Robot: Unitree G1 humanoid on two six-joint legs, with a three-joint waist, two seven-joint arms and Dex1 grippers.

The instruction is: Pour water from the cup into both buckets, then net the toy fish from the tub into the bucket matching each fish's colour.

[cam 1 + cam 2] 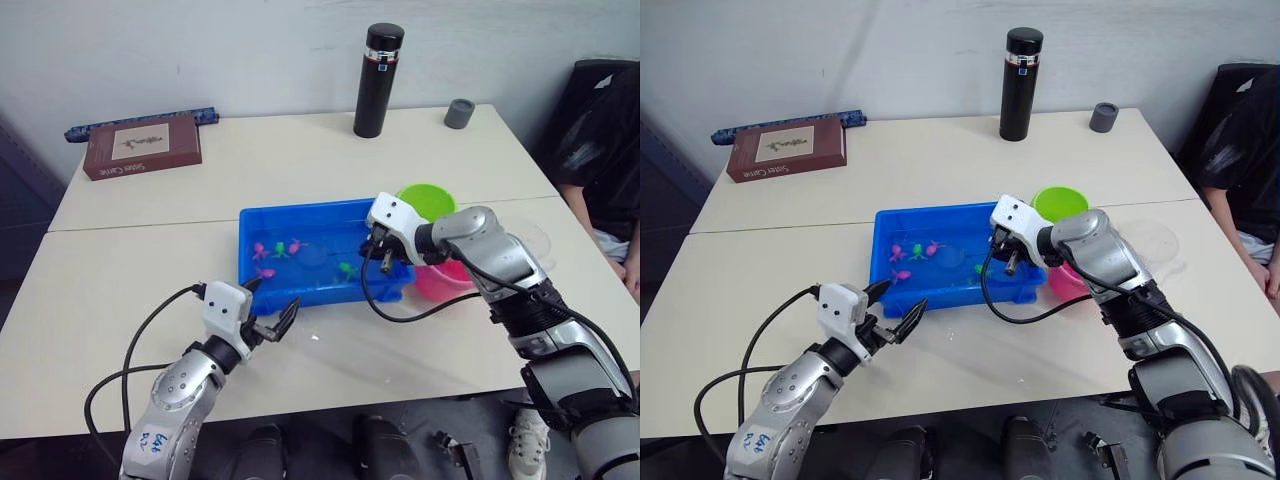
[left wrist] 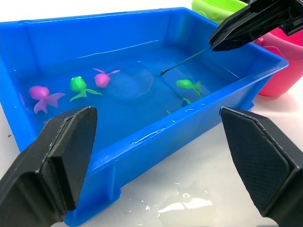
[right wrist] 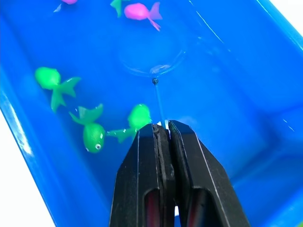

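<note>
Pale tabletop point(image 1: 150, 290) against white wall; shallow rectangular bright blue plastic tub point(image 1: 262, 222) at centre, holding water. Right gripper point(image 3: 163, 130) over tub's right half, fingers pressed together on thin wire handle of round hoop net point(image 3: 150, 56); hoop submerged mid-tub, rim hard to make out. Tiny plastic fish point(image 3: 93, 135) in water: three green near gripper, magenta-pink ones beyond hoop. Left gripper point(image 1: 270, 318) just in front of tub's near wall, fingers spread, holding nothing. Lime green bucket point(image 1: 428, 198) and pink bucket point(image 1: 445, 280) just beside tub's right end. Translucent clear cup point(image 1: 535, 243), faint, right of buckets.
</note>
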